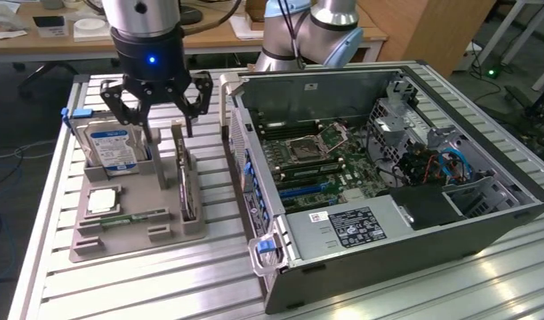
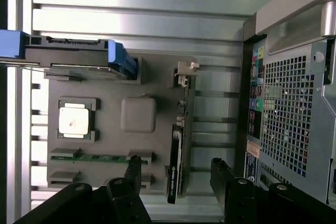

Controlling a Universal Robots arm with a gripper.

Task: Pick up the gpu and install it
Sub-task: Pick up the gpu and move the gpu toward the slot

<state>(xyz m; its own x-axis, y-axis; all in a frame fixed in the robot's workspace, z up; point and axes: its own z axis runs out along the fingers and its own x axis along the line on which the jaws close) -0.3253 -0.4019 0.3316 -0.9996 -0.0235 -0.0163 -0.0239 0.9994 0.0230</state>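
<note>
Gripper (image 1: 163, 125): wide open, empty, hovering.
gpu (image 1: 184, 183): on edge in grey holder (image 1: 121, 237), just below, untouched.

— What is the tabletop (image 1: 165, 280) made of?
— Bare ribbed metal, brushed, with a soft sheen where the light strikes.
— And the holder tray (image 1: 147, 193)?
— Matt grey plastic, slightly grainy. The hard drive (image 1: 112, 150) has a silvery metal body and a smooth printed label.
— The gpu (image 1: 187, 193)?
— It is seen edge-on, so I'd only say it looks like black plastic with a slight gloss; its end bracket is bright metal.
— The pincer (image 1: 159, 125)?
— Matt black.
— The computer case (image 1: 343, 87)?
— Dull grey sheet metal, perforated at the rear, with blue latches (image 1: 266, 245) of smooth plastic. The far desk (image 1: 415, 27) is smooth wood.
</note>
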